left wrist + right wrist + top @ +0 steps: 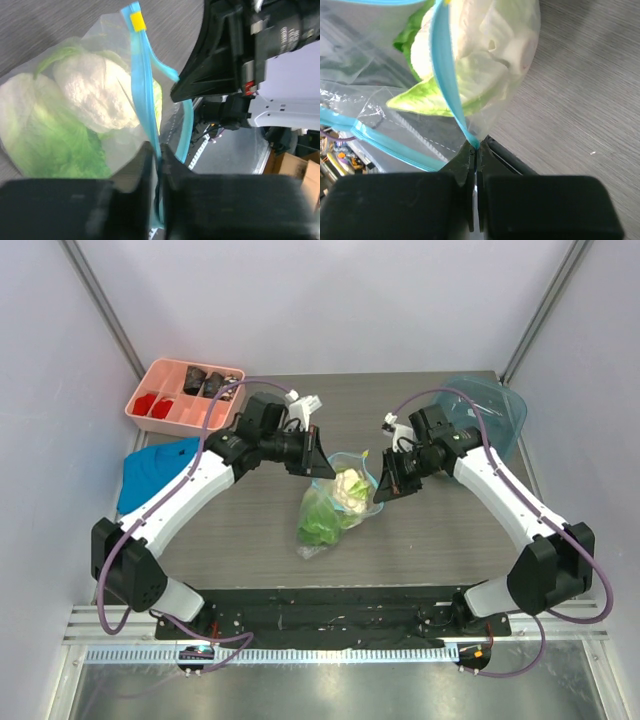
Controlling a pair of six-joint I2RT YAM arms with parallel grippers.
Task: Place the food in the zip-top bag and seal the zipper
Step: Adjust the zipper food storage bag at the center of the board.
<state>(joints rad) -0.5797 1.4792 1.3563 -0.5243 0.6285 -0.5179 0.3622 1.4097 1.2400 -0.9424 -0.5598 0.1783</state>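
Cauliflower bagged, zip-top bag mid counter. Left tool clenched on zipper at bag's 11 o'clock, right tool clenched on it at 2 o'clock. Mouth gapes; sealing left.

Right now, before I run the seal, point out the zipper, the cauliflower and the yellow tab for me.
zipper [144, 95]: left wrist view, middle of the blue strip.
cauliflower [45, 145]: left wrist view, a green outer leaf.
yellow tab [136, 21]: left wrist view, its face at the strip's far end.
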